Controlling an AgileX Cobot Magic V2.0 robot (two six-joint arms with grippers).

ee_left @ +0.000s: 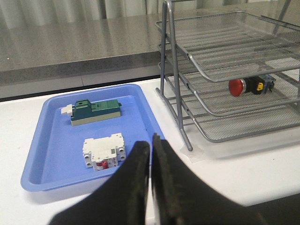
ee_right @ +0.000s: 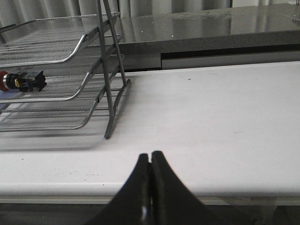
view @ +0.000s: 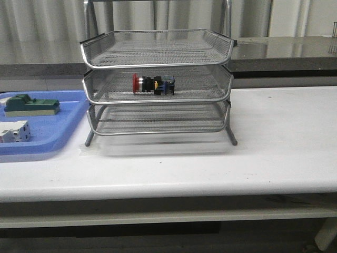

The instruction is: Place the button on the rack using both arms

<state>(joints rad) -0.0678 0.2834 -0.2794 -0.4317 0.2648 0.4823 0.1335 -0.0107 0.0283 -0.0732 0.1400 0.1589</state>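
Even, soft indoor light from above: faint diffuse shadow under the rack on the white table, pale glare streaks on the grey counter behind, mild overall softness and grain, wrist-view fingertips near the lens slightly blurred.

Table: white, flat top; pale front edge towards the camera in the front view.
Rack: stands on the table on thin legs, ahead of both sets of fingers, between them.
Tray: blue plastic, flat on the table just beside the rack, straight ahead of the left fingers.
Bare table: ahead of the right fingers, beside the rack's legs.
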